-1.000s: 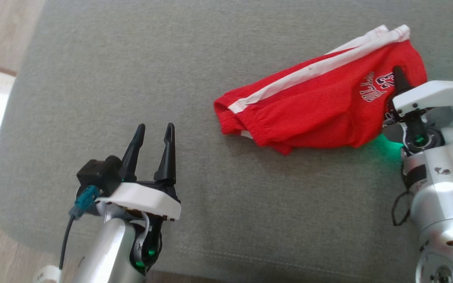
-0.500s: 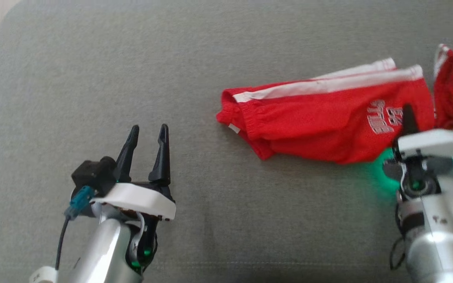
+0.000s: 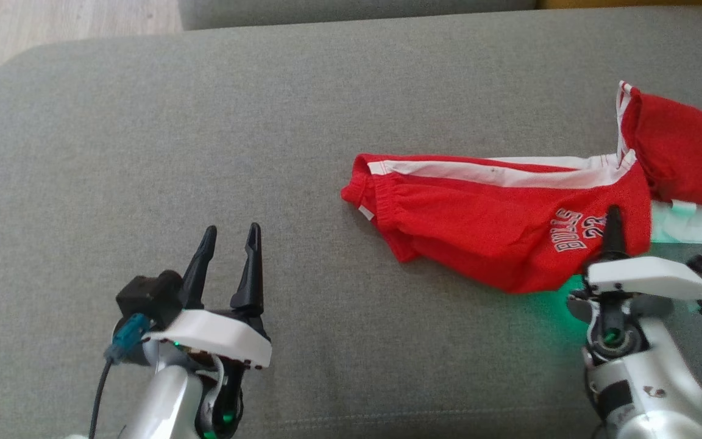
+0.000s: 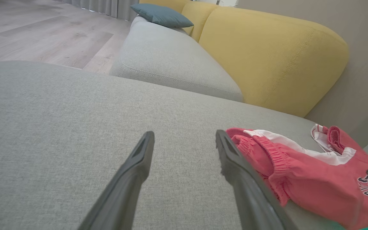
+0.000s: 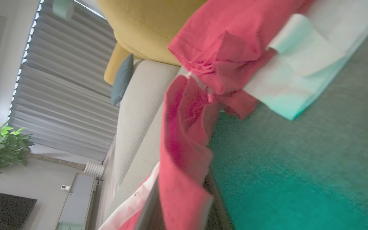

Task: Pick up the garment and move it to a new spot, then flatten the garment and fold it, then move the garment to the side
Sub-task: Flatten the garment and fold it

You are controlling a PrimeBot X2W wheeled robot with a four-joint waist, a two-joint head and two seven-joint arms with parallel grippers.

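The right gripper (image 3: 614,227) is clamped on the lower right corner of the red shorts (image 3: 479,219). From the head, one dark finger is seen lying over the cloth beside the "BULLS 23" print (image 3: 579,230), and its partner is hidden beneath. In the right wrist view the red fabric (image 5: 184,134) is seen pinched between both fingers at the bottom edge, which are cut off by the frame.

The left gripper (image 3: 231,235) is held with its two fingers apart and nothing between them, above the grey cushion (image 3: 205,122), well apart from the shorts.

The shorts are spread along the right half of the cushion, with two white stripes (image 3: 509,174) along the far side. A second piece of red cloth (image 3: 686,152) is cut off at the right edge; whether it belongs to the shorts cannot be told. A pale cloth (image 3: 692,222) is partly covered by it.

Beyond, two yellow backrests (image 4: 267,57) and one blue pillow (image 4: 161,15) are seen.
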